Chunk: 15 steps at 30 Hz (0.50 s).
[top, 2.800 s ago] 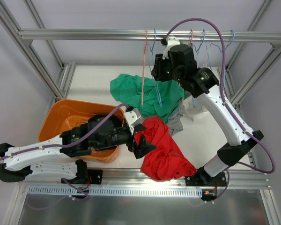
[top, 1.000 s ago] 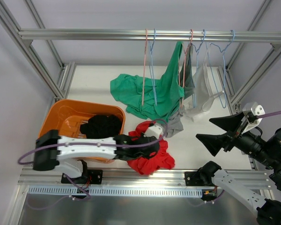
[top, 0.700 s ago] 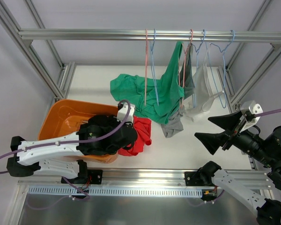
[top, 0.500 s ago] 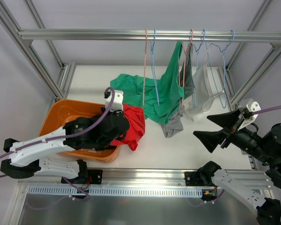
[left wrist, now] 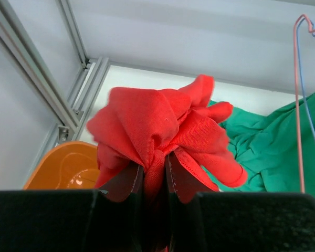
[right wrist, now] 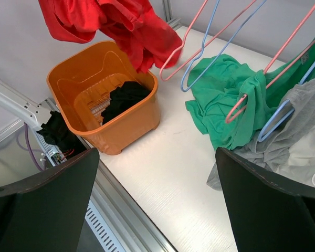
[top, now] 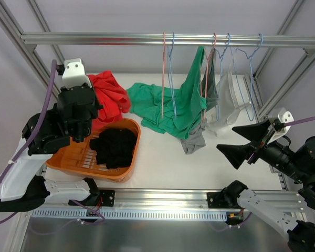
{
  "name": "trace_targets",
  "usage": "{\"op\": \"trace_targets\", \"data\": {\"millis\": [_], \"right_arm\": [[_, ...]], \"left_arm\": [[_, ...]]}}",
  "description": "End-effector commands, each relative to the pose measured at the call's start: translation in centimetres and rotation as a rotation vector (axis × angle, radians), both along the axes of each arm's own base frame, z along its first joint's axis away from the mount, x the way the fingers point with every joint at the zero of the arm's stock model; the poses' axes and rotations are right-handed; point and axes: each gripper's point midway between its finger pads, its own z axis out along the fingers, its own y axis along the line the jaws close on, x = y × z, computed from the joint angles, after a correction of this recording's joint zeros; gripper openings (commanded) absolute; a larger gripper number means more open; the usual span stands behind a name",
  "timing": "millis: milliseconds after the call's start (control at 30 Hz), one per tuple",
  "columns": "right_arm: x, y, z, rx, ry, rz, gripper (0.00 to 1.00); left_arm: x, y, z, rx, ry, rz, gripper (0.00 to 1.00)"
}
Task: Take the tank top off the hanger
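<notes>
The red tank top (top: 109, 97) is bunched up and hangs in the air over the far right corner of the orange basket (top: 134, 152). My left gripper (left wrist: 153, 169) is shut on it, with red cloth pinched between the fingers and spilling above them (left wrist: 157, 121). No hanger touches it. An empty pink hanger (top: 162, 79) and an empty blue hanger (top: 173, 79) hang from the rail (top: 121, 38). My right gripper (top: 243, 142) stands wide open at the right, above the table, holding nothing. In the right wrist view the tank top (right wrist: 121, 21) hangs above the basket (right wrist: 121, 123).
A black garment (top: 115, 147) lies in the basket. A green garment (top: 186, 105) hangs from a pink hanger and spreads over the table. Grey (top: 191, 142) and pale sheer (top: 226, 107) garments hang on further hangers at the right. Frame posts stand at both sides.
My left arm has lifted the red tank top from the table's front, swinging it up and to the far left above the basket. The right gripper has moved away to the right and opened wide.
</notes>
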Motion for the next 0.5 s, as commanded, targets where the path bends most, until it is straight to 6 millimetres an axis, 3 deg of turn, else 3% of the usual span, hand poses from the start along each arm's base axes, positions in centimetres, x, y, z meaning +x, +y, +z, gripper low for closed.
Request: {"op": "trace_targets", "data": {"millis": [0,200,367,467], "right_arm": [[0.3,0.2,1.8,0.028,-0.054,0.004,1.00],[1.4,0.9,1.6,-0.002,-0.044,-0.001,1.00],[2.6,2.0,1.0,-0.033,-0.018,0.006,0.99],[3.2,2.6,0.6,-0.044,-0.008,0.012,0.99]], "left_arm": [[-0.7,2.0,-1.2,0.043,0.008,0.041,0.00],[-2.5,3.8,-4.3,-0.035,0.024,0.019,0.00],[-3.3,4.8,-3.9,-0.027,0.016,-0.006,0.00],[-3.8,5.5,-2.6,-0.038,-0.007,-0.020,0.00]]}}
